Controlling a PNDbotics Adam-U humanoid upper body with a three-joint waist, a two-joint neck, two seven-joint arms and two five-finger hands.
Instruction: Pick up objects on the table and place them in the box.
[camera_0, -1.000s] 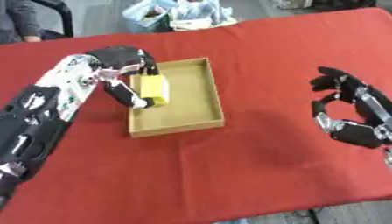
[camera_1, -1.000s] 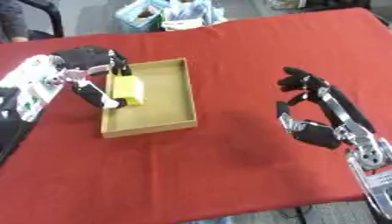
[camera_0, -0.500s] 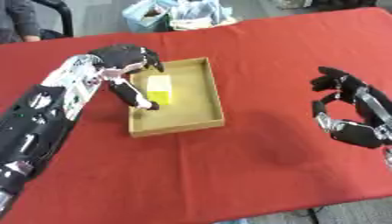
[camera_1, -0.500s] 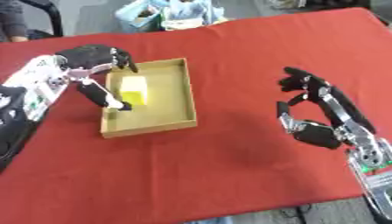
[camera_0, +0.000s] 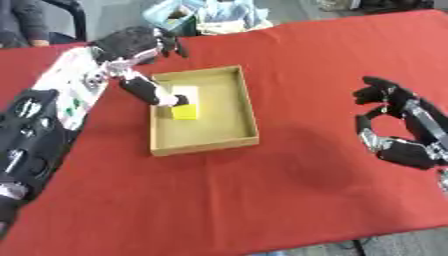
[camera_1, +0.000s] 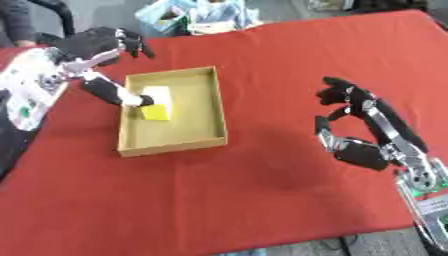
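A yellow block (camera_0: 185, 111) with a pale top lies in the shallow cardboard box (camera_0: 248, 116) on the red table, toward the box's left wall. My left hand (camera_0: 133, 44) is raised over the box's far left corner, fingers spread open, thumb reaching down beside the block. Its grip no longer encloses the block. My right hand (camera_0: 400, 126) is held above the right of the table, fingers relaxed and holding nothing.
The red cloth (camera_0: 236, 195) covers the whole table. A light blue basket (camera_0: 197, 15) with packets stands beyond the far edge. A person's sleeve (camera_0: 26, 22) shows at the top left corner.
My left hand has opened and lifted away from the yellow block, which now lies in the box. The right hand has stayed put.
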